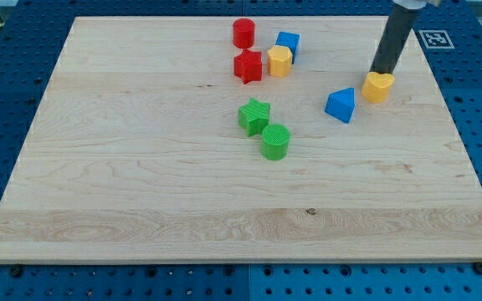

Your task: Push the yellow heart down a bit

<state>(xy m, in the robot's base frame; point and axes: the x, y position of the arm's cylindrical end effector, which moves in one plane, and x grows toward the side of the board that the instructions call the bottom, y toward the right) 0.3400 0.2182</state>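
The yellow heart (377, 87) lies on the wooden board (141, 184) at the view's upper right. My tip (379, 73) is at the heart's top edge, touching or almost touching it; the dark rod rises from there to the view's top. A blue triangle block (340, 105) lies just left of the heart.
A red cylinder (243, 33), a blue cube (288, 43), a yellow hexagon block (279, 61) and a red star (248, 67) cluster at the top centre. A green star (253, 115) and a green cylinder (274, 141) lie near the board's middle.
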